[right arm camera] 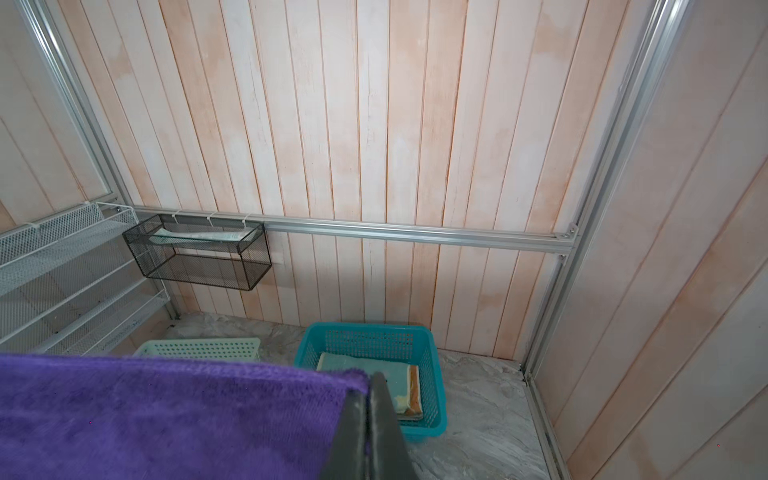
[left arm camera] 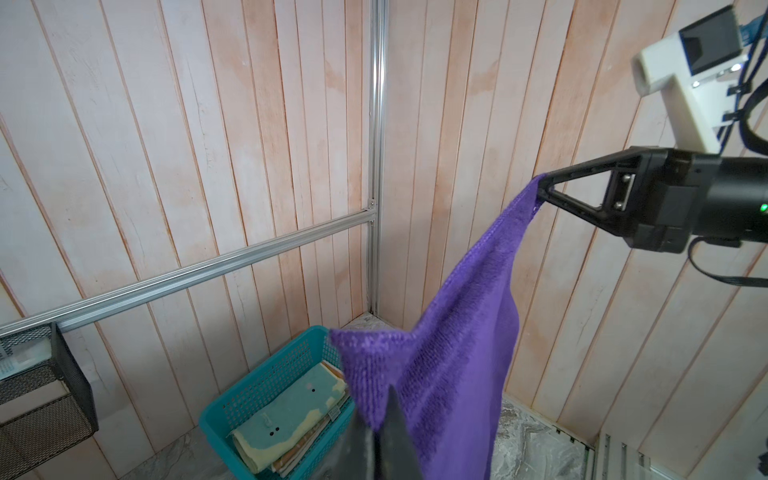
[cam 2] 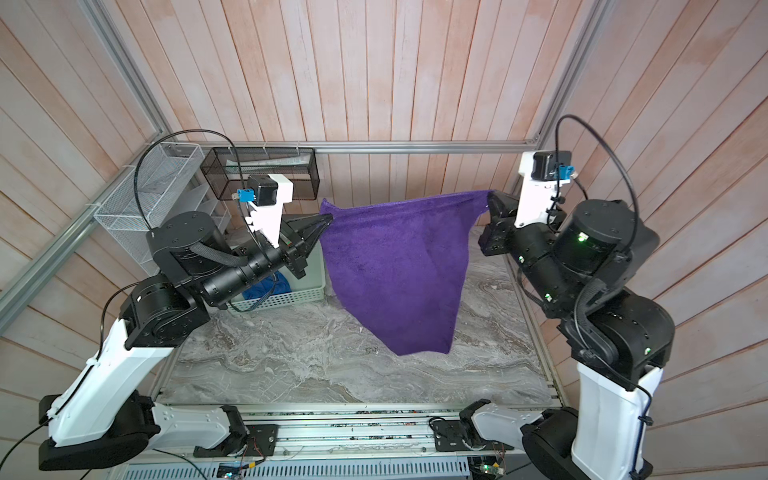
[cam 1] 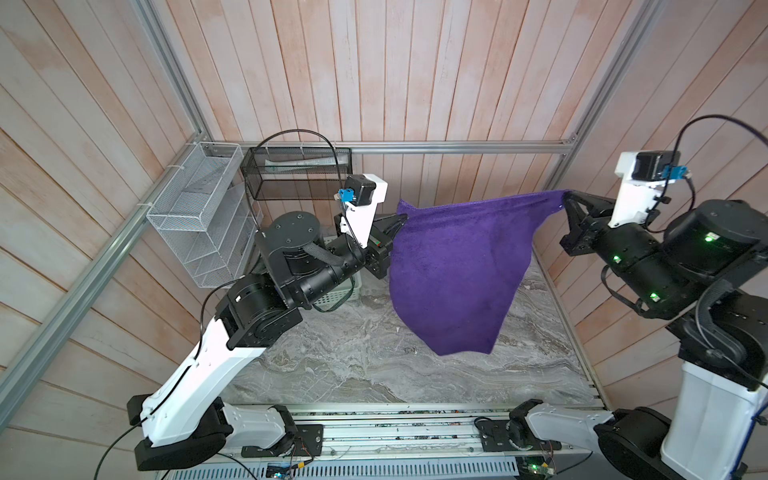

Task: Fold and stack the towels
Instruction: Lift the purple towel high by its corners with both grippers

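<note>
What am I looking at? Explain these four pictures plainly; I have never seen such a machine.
Two robot arms stand at the front of a marble-patterned table. Two pictures look down on the whole scene; the other two come from a camera on each arm's wrist. Each arm ends in a two-fingered clamp. The left gripper and the right gripper, both shut, each pinch an upper corner of a purple towel, which hangs spread between them. By the back wall stand a mint-green basket with a blue towel in it and a teal basket holding a folded teal towel on an orange towel.
</note>
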